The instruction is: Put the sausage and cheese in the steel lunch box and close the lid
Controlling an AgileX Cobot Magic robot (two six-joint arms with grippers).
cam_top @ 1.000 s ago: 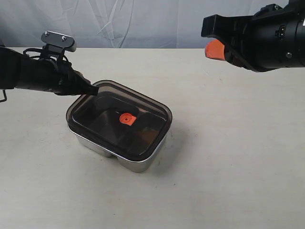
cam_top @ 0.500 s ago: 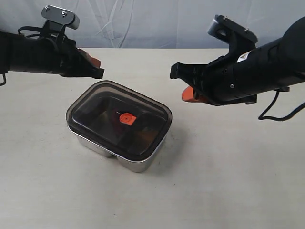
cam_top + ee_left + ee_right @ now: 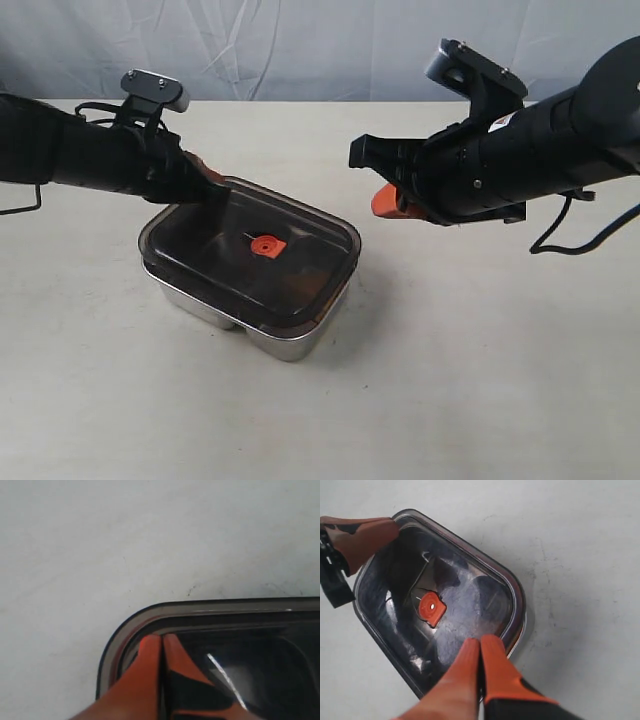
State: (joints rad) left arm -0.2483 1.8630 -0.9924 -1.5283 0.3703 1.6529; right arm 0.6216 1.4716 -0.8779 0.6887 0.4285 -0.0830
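Broadly, beneath everything, a pale tabletop [image 3: 480, 380], faintly scuffed. Reaching in from the left of the exterior view, the black left arm [image 3: 70, 155]; from the right, the bulkier black right arm [image 3: 530, 150], trailed by a looping cable [image 3: 590, 235]. Near the middle of the tabletop, the steel lunch box [image 3: 270, 340], shiny, round-cornered, set at a slant to the tabletop's far edge. On top of it, the lid [image 3: 300, 270], dark and smoky, covering the whole opening, with the steel visible only as a band below its rim. Hard to tell whether seated fully all round. Under the dark plastic, only vague shadows and glints. At the lid's far left corner, the left hand [image 3: 215, 195], with orange fingers [image 3: 145, 665] pressed together and the tips down on the lid just inside its rim, seemingly touching it. To the right of the box, raised off the tabletop and apart from the lid in the exterior view, the right hand [image 3: 385, 205], with orange fingers [image 3: 500, 675] likewise pressed together, pinching nothing, and the tips seen over the lid's edge in the right wrist view. Smallest, in the lid's middle, the orange valve [image 3: 266, 245], a flat square tab with a round centre, between the two hands.
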